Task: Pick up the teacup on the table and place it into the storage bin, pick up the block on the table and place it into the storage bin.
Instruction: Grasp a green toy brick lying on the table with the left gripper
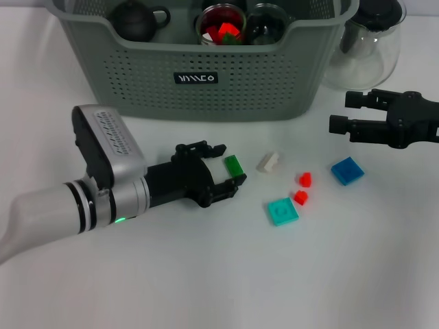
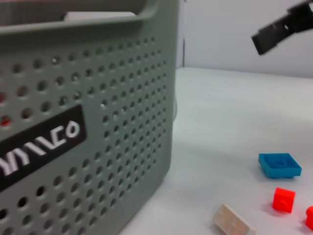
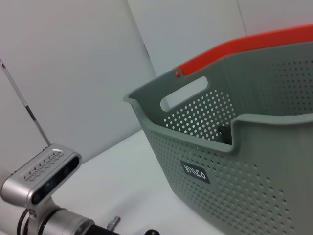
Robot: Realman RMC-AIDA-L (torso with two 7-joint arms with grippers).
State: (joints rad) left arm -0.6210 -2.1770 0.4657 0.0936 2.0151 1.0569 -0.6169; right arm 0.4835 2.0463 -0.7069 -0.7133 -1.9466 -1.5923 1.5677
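The grey-green storage bin (image 1: pixel 206 75) stands at the back and holds a dark teapot (image 1: pixel 137 19), a glass cup with red blocks (image 1: pixel 221 27) and another glass cup (image 1: pixel 267 24). No teacup shows on the table. My left gripper (image 1: pixel 231 164) lies low on the table, open, with a small green block (image 1: pixel 234 165) between its fingertips. My right gripper (image 1: pixel 343 113) hovers open and empty at the right, near the bin's corner. The bin also fills the left wrist view (image 2: pixel 98 122) and the right wrist view (image 3: pixel 254 161).
Loose on the table are a white block (image 1: pixel 268 162), two red blocks (image 1: pixel 304 179) (image 1: pixel 300 198), a teal plate (image 1: pixel 282 211) and a blue plate (image 1: pixel 348 171). A clear glass pitcher (image 1: pixel 363 48) stands right of the bin.
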